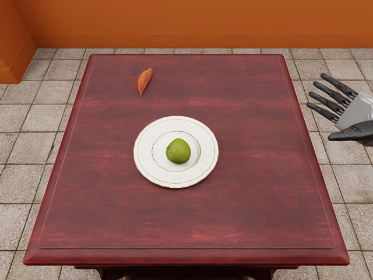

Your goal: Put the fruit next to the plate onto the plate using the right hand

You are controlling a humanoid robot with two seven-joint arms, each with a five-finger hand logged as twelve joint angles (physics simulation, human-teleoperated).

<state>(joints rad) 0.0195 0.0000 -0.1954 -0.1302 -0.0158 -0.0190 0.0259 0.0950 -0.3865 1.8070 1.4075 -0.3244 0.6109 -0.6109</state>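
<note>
Green fruit (pixel 178 151) sits on white plate (pixel 143 157).
I note it round, smooth, centred; my right hand (pixel 348 114) hangs beyond the table's (pixel 262 204) right edge, fingers spread wide, empty.

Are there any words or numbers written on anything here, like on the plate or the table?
None can be read. The white plate, the green fruit on it, the orange vegetable, the red wooden table and the right hand all show no writing, labels or signs.
</note>
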